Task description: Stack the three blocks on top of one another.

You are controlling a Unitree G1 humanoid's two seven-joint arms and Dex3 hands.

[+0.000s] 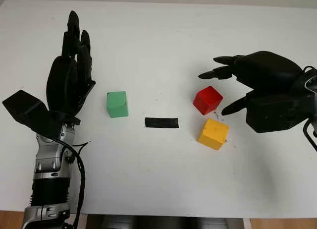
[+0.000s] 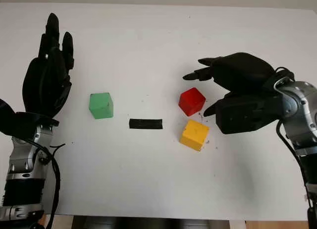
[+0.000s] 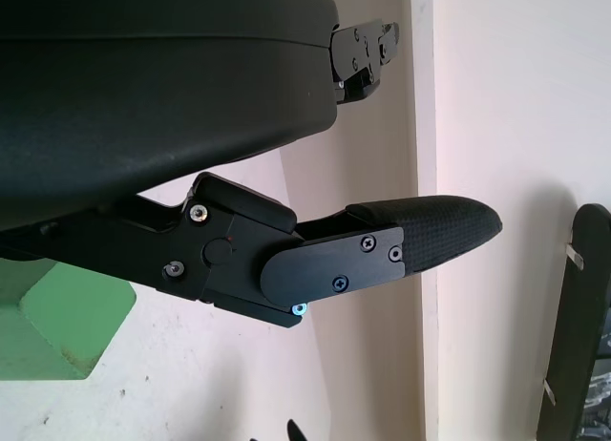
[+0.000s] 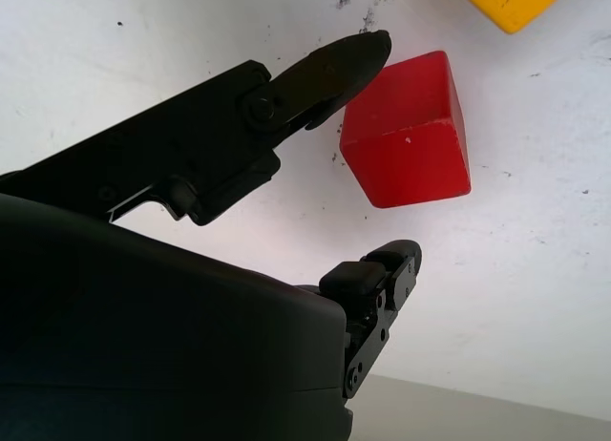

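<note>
Three blocks lie apart on the white table [image 1: 158,179]. The green block [image 1: 117,104] is left of centre. The red block [image 1: 207,100] is right of centre, with the yellow block [image 1: 213,134] just in front of it. My right hand [image 1: 221,92] is open just right of the red block, its upper fingers reaching over the block's far side and its thumb [image 1: 234,106] near the block's right side, not touching. In the right wrist view the red block [image 4: 409,131] lies between the fingertips. My left hand [image 1: 74,60] is open, left of the green block.
A strip of black tape [image 1: 161,123] is stuck to the table between the green block and the other two. The table's front edge [image 1: 158,216] runs along the bottom, its far edge along the top.
</note>
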